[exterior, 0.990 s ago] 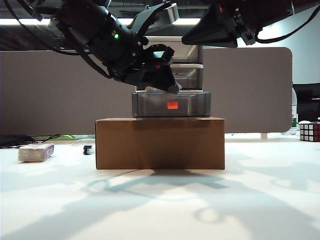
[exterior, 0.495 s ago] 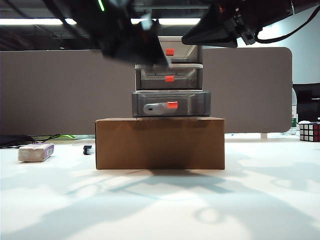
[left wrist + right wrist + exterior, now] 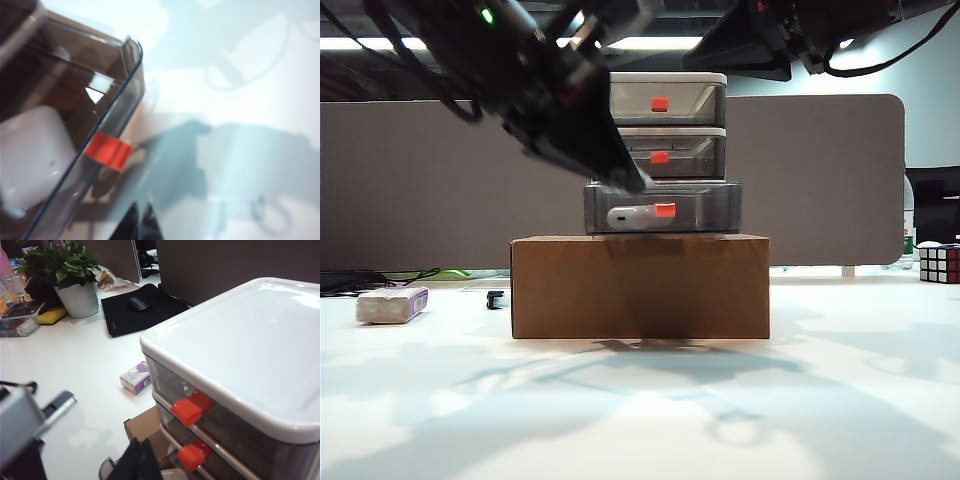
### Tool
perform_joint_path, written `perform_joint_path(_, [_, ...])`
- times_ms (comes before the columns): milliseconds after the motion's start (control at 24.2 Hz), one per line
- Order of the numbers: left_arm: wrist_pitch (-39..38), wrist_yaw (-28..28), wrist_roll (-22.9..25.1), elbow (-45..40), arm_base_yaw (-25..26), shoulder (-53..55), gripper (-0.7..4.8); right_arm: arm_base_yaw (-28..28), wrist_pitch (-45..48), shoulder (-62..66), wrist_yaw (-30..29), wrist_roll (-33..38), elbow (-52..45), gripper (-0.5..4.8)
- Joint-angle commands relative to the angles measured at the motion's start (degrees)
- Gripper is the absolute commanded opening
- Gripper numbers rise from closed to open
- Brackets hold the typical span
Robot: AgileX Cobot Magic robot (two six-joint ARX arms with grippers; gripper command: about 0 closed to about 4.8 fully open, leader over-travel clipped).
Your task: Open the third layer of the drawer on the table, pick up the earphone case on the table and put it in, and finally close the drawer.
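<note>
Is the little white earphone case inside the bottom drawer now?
Yes. The glossy white earphone case lies inside the smoky translucent bottom drawer, behind its front wall and red-orange handle; that drawer is pulled out.

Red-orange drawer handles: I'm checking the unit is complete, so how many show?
3, stacked on the drawer fronts: top handle, middle handle, bottom handle. None seems hidden.
</note>
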Motion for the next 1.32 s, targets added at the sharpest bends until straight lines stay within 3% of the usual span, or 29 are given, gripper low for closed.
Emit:
perform_joint_path(41, [4.2,-1.5,0.3,0.1,-0.1,2.8,-0.06,0.0,0.3,-0.3,-0.1,0.1,0.4,-0.06])
perform_joint_path(536, [16.6,-12.9,0.2,0.1,-0.1,5.7,-0.06,0.0,-3.3,-0.3,0.9,-1.5,0.3,-0.06])
perform_joint_path(1073, [28.9,-19.6,1.9,0.1,0.0,9.8,-0.06,0.0,-5.6,-0.3,1.0,-3.0,0.3,-0.06])
perform_joint_path(1320, [28.6,-20.4,1.9,0.1,0.3,9.9,-0.06,0.0,-6.1,-1.3,1.4,-4.4,0.3,-0.06])
